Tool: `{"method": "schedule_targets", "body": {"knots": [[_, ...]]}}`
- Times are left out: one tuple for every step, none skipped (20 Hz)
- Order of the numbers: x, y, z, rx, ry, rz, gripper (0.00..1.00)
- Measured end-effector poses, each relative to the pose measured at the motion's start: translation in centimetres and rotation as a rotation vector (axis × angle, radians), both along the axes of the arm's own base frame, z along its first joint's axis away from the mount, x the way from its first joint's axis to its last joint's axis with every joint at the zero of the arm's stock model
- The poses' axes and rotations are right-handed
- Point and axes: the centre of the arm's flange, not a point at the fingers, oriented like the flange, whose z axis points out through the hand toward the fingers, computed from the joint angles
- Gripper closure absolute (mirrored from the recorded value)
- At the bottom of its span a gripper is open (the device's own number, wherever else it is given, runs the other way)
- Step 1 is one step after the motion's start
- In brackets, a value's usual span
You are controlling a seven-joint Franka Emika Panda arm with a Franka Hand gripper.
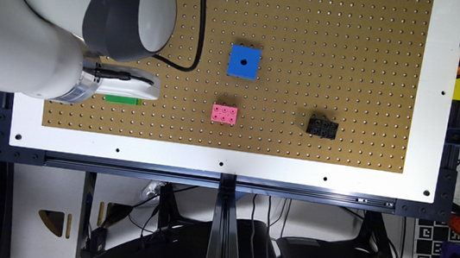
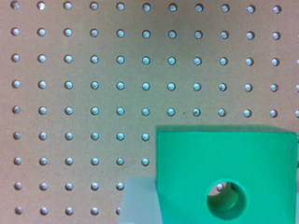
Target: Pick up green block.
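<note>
End effector (image 1: 130,87): hangs over the pegboard; its fingers are closed on the green block.
Green block (image 2: 226,175): is held between the fingers, raised off the pegboard tabletop (image 1: 310,34) near its corner by the arm, mostly hidden; a green strip shows.
Hole: round, through the block's face.
Pink brick (image 1: 224,114): apart, mid-board.

Evenly and brightly lit from overhead; soft short shadows beside the blue cube (image 1: 243,61) and black brick (image 1: 322,127). Mild glare along the white board rim (image 1: 226,163). Wrist view close-up, slightly soft.
</note>
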Motion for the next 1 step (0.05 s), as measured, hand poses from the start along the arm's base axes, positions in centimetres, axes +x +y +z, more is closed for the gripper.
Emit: {"method": "schedule_targets", "body": {"knots": [[0.00, 0.00, 0.00, 0.000, 0.000, 0.000, 1.00]]}}
